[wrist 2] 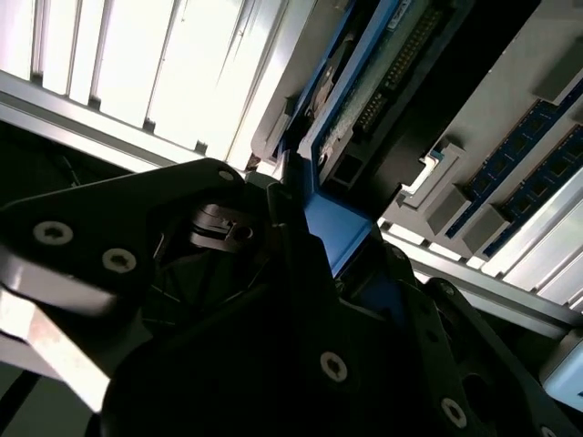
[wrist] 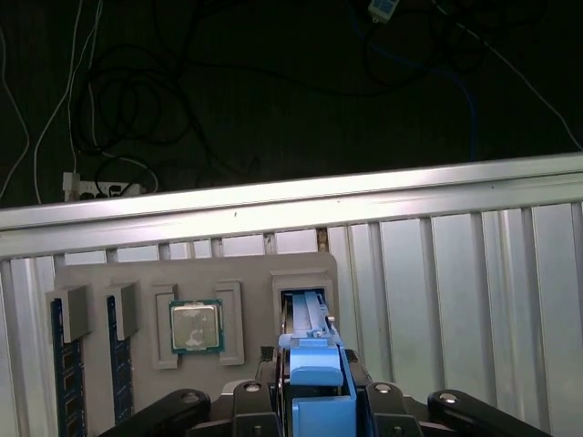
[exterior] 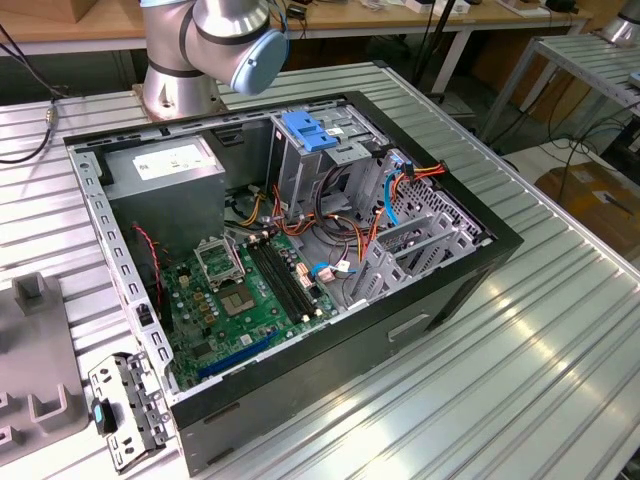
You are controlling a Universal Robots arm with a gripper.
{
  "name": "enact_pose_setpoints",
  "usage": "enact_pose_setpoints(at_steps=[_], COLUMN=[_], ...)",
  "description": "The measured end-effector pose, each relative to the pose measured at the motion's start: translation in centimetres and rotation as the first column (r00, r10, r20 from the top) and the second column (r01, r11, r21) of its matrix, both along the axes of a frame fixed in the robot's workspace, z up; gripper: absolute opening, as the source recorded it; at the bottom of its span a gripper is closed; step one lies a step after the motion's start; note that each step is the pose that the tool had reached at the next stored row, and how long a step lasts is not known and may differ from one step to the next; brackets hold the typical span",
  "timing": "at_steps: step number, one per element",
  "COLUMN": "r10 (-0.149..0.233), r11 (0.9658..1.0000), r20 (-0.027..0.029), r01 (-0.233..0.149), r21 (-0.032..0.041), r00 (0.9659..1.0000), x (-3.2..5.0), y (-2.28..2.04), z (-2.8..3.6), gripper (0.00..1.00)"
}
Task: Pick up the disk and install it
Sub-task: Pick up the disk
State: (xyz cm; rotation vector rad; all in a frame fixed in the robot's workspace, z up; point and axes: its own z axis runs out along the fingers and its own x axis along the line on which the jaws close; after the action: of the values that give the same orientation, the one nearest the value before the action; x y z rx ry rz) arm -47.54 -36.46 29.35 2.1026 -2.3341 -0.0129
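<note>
In the first wrist view the gripper (wrist: 319, 408) has the disk (wrist: 317, 364) between its jaws. The jaws are closed on the disk's two flat sides, and its blue rail faces the camera. The disk stands on edge. Its far end is at an open slot of the grey tray (wrist: 246, 273); I cannot tell whether that end is still inside the slot. On the same tray a processor (wrist: 196, 326) lies flat in a square recess beside the slot, and two memory sticks (wrist: 68, 364) stand in holders further along. The tray lies on a ribbed metal worktop (wrist: 455, 291).

In the second wrist view the black gripper (wrist 2: 310, 232) is around the blue rail, and the disk (wrist 2: 392, 64) shows a row of connector pins on its edge.

In the exterior view an open computer case (exterior: 420, 300) lies in the middle of the frame. The arm (exterior: 220, 40) is in the upper middle, just behind the case. Inside the case, a drive cage (exterior: 310, 135) with a blue top stands near the upper middle. A power supply (exterior: 165, 165) is toward the exterior view's left of the cage, and the green board (exterior: 250, 290) lies in the lower middle.
</note>
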Motion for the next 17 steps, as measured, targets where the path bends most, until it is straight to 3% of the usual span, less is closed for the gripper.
enact_pose_setpoints(at_steps=[17], r10=[0.004], r11=[1.0], r20=[-0.0001], r01=[-0.004], r21=[0.0], r00=[1.0], x=[0.0], y=[0.0], z=[0.0], gripper=[0.38])
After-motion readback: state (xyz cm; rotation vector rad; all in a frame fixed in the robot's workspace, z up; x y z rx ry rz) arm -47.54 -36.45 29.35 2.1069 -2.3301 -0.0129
